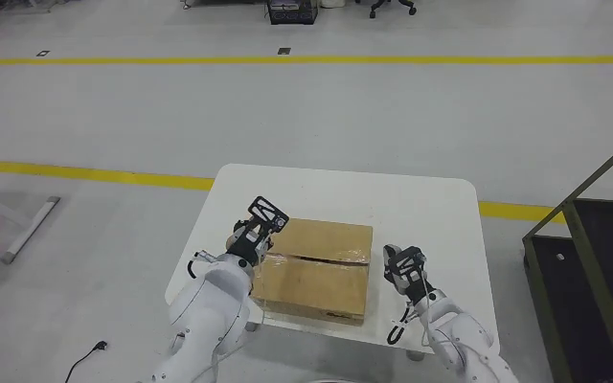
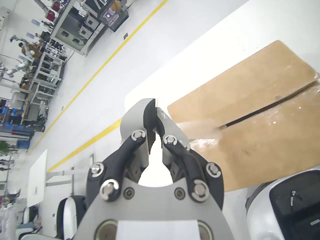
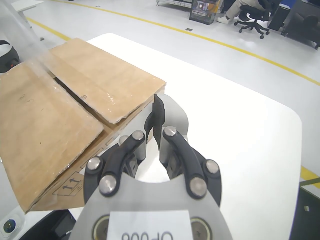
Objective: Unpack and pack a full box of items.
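Top view: a white table with rounded corners and a smooth matte top carries the box, a flat, wide carton of plain brown corrugated board set near the middle. Its two flaps lie shut, meeting at a dark seam. Their edges look frayed and glossy where old adhesive film clings. A strip of clear tape, thin, shiny and wrinkled, lifts off the seam at the box's left end and runs to the left gripper, whose jaws are pinched together on what appears to be its free end. The right gripper hangs just beside the box's right end, closed with pad against pad, holding nothing and apart from the cardboard. With nothing bracing the carton, a hard pull could drag or tip it towards the left table edge. Such thin film might also snap, slide out of the ribbed pads, fold onto itself, or peel paper from the flap.
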